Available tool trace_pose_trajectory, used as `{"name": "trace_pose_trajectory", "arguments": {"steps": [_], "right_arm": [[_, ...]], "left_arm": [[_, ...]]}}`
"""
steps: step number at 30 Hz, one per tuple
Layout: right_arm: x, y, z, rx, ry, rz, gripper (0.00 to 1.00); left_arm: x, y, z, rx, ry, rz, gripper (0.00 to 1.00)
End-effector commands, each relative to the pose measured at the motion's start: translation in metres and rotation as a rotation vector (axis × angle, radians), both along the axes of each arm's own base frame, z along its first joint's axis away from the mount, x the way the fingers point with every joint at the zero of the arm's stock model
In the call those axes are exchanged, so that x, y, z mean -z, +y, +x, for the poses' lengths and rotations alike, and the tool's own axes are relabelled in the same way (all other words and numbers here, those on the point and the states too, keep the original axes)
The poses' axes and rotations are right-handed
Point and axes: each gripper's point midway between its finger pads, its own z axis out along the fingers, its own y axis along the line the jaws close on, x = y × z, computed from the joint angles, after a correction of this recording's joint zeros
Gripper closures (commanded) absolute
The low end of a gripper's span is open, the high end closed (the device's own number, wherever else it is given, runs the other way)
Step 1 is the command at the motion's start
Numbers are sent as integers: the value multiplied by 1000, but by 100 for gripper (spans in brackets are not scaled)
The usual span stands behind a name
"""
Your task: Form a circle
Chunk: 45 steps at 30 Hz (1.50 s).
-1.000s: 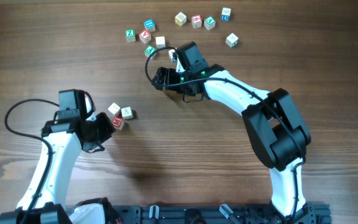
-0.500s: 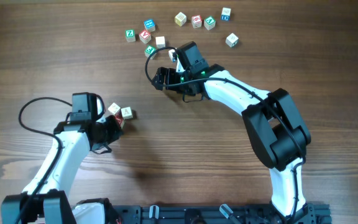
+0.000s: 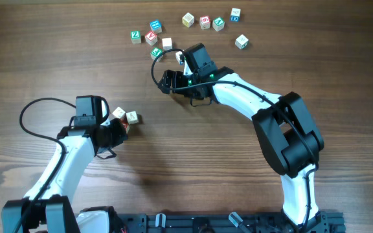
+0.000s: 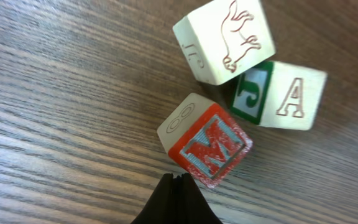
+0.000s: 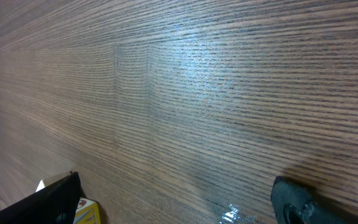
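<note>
**A:** How far along is the circle (image 3: 125,120) looking?

**B:** Three cubes are sitting packed close together, left of centre in the overhead frame. The red-faced cube (image 4: 207,144) is lying nearest the camera, with the animal cube (image 4: 225,38) and the A cube (image 4: 284,96) crowding in behind it. I'm judging it nearly finished, with maybe one last nudge remaining.

**A:** What are the grippers doing?

**B:** The left gripper (image 4: 178,180) is pressed together and holding nothing. It's pointing at the red-faced cube's lower corner, but I can't tell whether it's touching. The right gripper (image 3: 168,79) is hanging spread wide and empty over the surface (image 3: 193,152), just below the loose cubes (image 3: 203,21) along the top.
</note>
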Motion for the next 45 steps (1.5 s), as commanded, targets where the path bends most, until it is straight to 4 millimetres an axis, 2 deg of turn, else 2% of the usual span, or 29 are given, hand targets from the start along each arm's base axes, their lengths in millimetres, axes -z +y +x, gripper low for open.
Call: {"name": "trace_pose_trajectory", "arguments": {"steps": [1, 17, 45], "right_arm": [[61, -38, -12, 80, 96, -156, 0], [61, -38, -12, 80, 96, -156, 0], [61, -38, -12, 80, 96, -156, 1]], "left_arm": [[10, 0, -7, 21, 29, 17, 96], [8, -9, -7, 37, 25, -38, 96], [7, -9, -5, 37, 14, -37, 96]]}}
